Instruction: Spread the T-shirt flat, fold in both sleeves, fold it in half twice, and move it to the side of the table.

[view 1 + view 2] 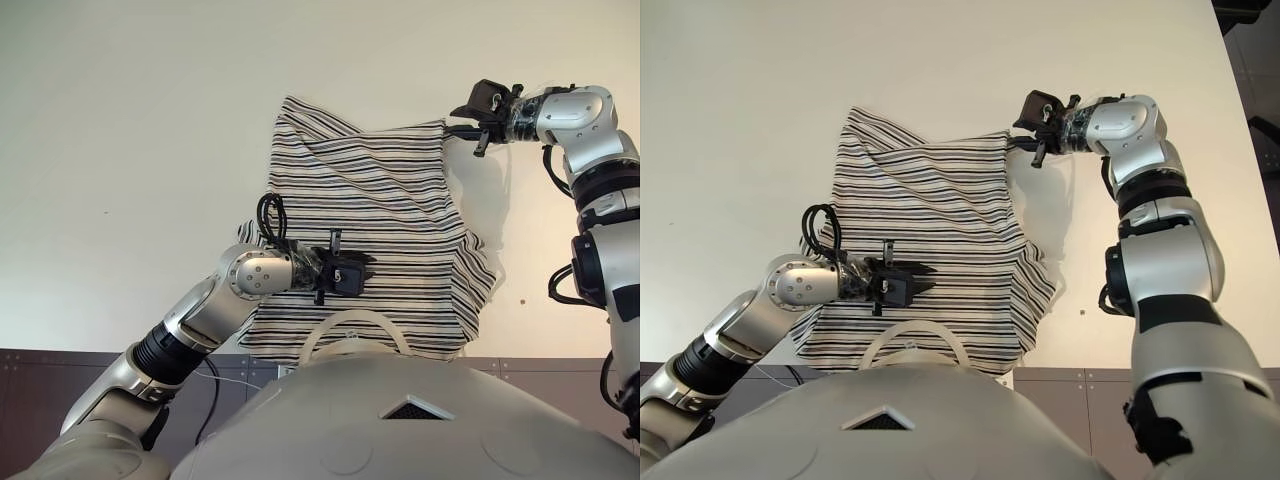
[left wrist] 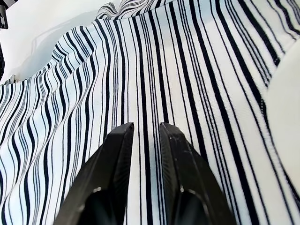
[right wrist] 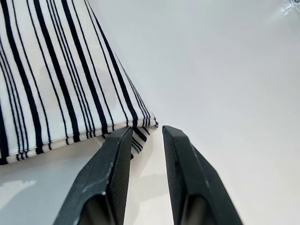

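Note:
A black-and-white striped T-shirt [image 1: 385,200] lies rumpled on the white table [image 1: 130,150], its near hem at the table's front edge. My left gripper [image 1: 368,266] hovers over the shirt's near middle. Its fingers are open by a narrow gap with only striped cloth [image 2: 197,70] below them. My right gripper [image 1: 452,128] is at the shirt's far right corner [image 3: 140,126]. Its fingers are also narrowly open, and the corner lies flat on the table just past the fingertips [image 3: 123,133], not between them. The right side of the shirt [image 1: 1035,275] bunches in folds.
The bare white table spreads wide to the left of the shirt and beyond it. To the right of the shirt runs a narrower strip [image 1: 1080,240], partly under my right arm. The table's front edge [image 1: 60,352] runs dark along the near side.

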Available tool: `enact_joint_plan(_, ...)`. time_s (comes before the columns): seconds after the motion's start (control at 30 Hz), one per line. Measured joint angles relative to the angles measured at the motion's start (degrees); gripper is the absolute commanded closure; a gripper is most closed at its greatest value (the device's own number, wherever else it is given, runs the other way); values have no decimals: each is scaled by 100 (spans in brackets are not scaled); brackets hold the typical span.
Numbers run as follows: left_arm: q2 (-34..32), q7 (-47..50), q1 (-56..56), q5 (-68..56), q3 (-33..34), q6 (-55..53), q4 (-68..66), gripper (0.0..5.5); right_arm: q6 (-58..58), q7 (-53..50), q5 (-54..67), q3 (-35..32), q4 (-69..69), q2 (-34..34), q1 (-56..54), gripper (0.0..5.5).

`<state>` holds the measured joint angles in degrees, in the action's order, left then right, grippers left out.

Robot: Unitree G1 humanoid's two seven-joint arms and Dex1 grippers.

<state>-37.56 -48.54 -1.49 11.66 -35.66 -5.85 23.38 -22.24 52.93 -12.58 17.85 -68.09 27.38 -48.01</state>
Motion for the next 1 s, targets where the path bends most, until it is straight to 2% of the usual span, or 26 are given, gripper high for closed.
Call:
enact_joint_plan(0.3,-174,-235,1,48,7,271,6,449,49,-755,-408,80,-304,-269,31,433)
enact_joint_plan(0.37,-223,-273,-23,44,13,387,-29,449,121,-1129,-532,135,-395,-389,-3,433)
enact_joint_plan(0.53,-408,-328,-248,-21,73,815,-263,449,389,-2837,-931,261,-670,-712,-57,433)
enact_joint_plan(0.6,-483,-329,-325,-25,121,1047,-313,449,595,-3460,-890,57,-797,-776,-65,433)
enact_joint_plan(0.7,-569,-334,-407,-27,163,1270,-404,449,684,-3969,-388,-619,-867,-832,-226,433)
enact_joint_plan(0.8,-577,-334,-459,-24,198,1373,-442,449,504,-3867,165,-1244,-793,-918,-489,433)
enact_joint_plan(0.9,-577,-333,-492,-20,224,1460,-475,449,364,-3518,405,-1502,-733,-967,-496,433)
enact_joint_plan(1.0,-577,-332,-513,-26,262,1489,-495,449,210,-2362,571,-1494,-414,-965,-416,433)
